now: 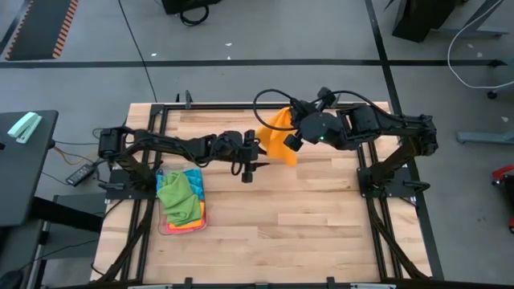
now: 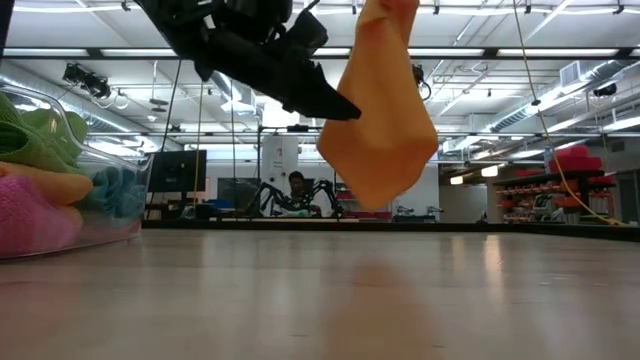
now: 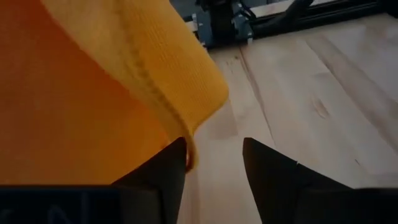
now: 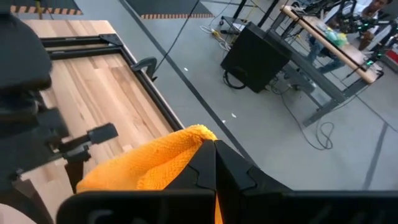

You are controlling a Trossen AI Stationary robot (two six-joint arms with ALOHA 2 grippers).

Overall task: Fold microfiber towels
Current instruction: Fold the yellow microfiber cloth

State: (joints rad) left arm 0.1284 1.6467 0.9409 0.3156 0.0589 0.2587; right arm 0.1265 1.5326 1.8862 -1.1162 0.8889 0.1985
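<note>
Overhead, right pincer [image 4: 214, 163] grips the orange towel [image 1: 280, 135] aloft — left pincer [image 3: 214, 163] gapes at its corner.

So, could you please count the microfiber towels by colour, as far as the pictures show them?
Orange towel, hanging from the right gripper: 1
Green towel in the clear tray: 1
Blue towel in the tray: 1
Pink towel in the tray: 1
Orange towel in the tray: 1
Total visible: 5; more could be hidden underneath.
</note>
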